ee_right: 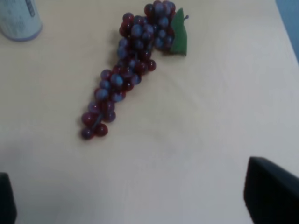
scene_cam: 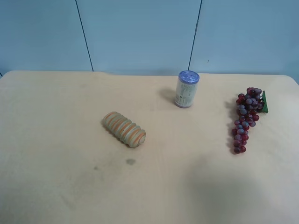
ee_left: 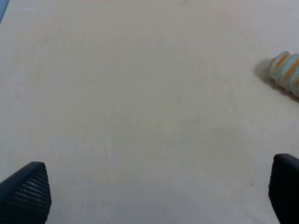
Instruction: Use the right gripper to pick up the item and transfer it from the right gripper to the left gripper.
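The item, a long bunch of dark red and purple toy grapes (scene_cam: 245, 119) with a green leaf at its far end, lies on the table at the exterior high view's right. The right wrist view shows the grapes (ee_right: 128, 70) lying flat some way ahead of my right gripper (ee_right: 135, 200), whose black fingers (ee_right: 271, 196) stand wide apart and empty. My left gripper (ee_left: 154, 196) is open and empty over bare table, with its fingertips (ee_left: 28, 191) at the picture's lower corners. Neither arm shows in the exterior high view.
A white can with a blue lid (scene_cam: 187, 88) stands upright left of the grapes; it also shows in the right wrist view (ee_right: 18, 18). A tan ridged orange-striped cylinder (scene_cam: 124, 129) lies near the table's middle and shows at the edge of the left wrist view (ee_left: 286, 72).
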`<state>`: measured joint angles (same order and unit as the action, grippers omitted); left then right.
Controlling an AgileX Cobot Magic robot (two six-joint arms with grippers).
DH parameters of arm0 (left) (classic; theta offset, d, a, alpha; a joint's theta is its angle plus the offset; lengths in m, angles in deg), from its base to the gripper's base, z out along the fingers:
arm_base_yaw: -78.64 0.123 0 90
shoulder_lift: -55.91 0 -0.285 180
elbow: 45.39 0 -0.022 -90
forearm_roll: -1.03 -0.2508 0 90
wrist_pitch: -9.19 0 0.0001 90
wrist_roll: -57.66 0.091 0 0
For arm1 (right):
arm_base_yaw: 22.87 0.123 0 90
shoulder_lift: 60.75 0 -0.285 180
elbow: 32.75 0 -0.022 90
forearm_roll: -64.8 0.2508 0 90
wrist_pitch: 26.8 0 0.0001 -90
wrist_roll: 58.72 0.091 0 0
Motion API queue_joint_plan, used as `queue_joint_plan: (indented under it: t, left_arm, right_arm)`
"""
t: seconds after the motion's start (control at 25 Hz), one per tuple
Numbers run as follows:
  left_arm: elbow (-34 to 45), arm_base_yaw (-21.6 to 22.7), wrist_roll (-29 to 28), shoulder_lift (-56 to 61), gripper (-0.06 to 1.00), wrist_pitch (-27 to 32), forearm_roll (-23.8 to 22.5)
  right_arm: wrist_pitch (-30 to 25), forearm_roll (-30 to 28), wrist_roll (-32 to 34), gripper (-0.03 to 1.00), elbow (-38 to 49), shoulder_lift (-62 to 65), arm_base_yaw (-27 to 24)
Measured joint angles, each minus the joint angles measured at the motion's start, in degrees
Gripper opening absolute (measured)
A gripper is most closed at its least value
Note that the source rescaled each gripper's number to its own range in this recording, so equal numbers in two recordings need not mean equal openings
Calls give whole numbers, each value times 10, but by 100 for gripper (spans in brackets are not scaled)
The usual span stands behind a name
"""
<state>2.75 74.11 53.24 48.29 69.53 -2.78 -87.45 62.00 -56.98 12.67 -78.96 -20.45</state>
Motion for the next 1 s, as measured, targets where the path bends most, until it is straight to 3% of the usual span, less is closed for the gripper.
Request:
queue_joint_plan:
  t: [0.32,0.64,1.0]
  left_arm:
    - [0,0,0,0,100,0,0]
    - [0,0,0,0,100,1,0]
    - [0,0,0,0,100,1,-1]
  right_arm:
    - [75,-12,37,100,-80,-231,0]
    - [160,-21,116,100,-136,-559,0]
    - [176,-31,149,100,-274,-819,-8]
